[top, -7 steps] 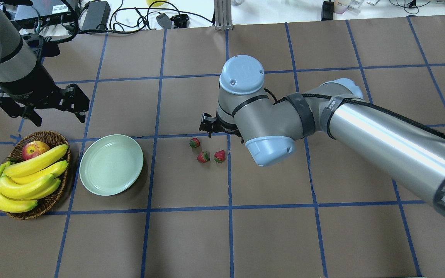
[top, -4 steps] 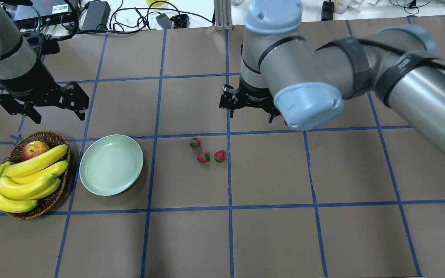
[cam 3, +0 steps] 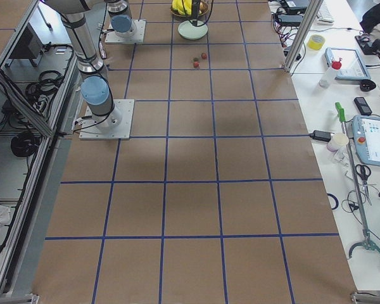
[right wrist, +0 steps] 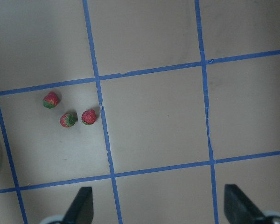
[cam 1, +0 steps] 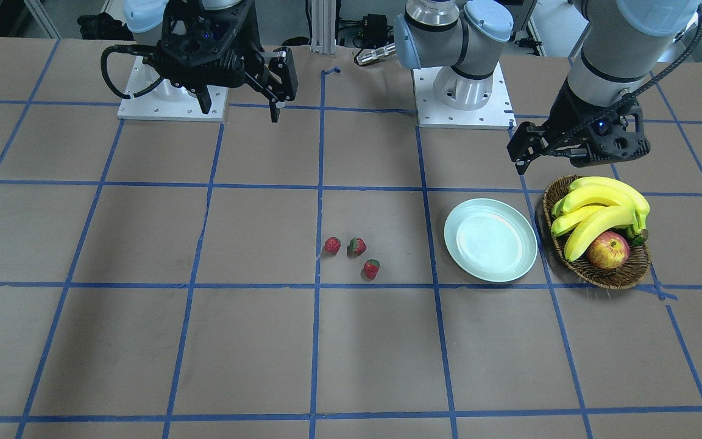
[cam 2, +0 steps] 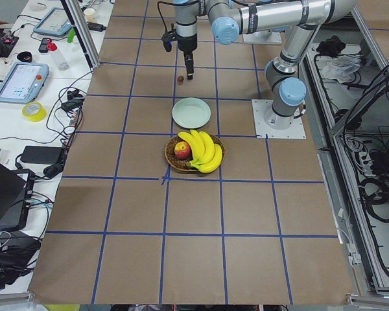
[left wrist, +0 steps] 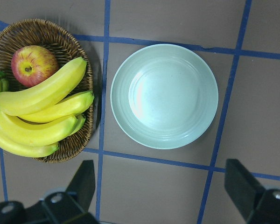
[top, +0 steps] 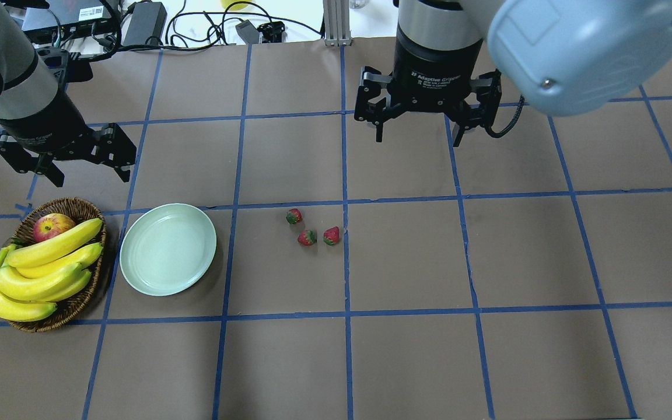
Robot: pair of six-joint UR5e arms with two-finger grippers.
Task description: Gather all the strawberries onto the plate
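Well apart from right tool (top: 417,140), strawberries (top: 307,237)

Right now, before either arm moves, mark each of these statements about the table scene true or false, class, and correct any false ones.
1. All three strawberries lie on the table, none on the plate. True.
2. The plate holds fruit. False: it is empty; the apple sits in the basket with the bananas.
3. The right gripper is shut on a strawberry. False: it is open and empty, up over the table apart from the berries.
4. The plate lies between the basket and the strawberries. True.
5. The left gripper is open. True.
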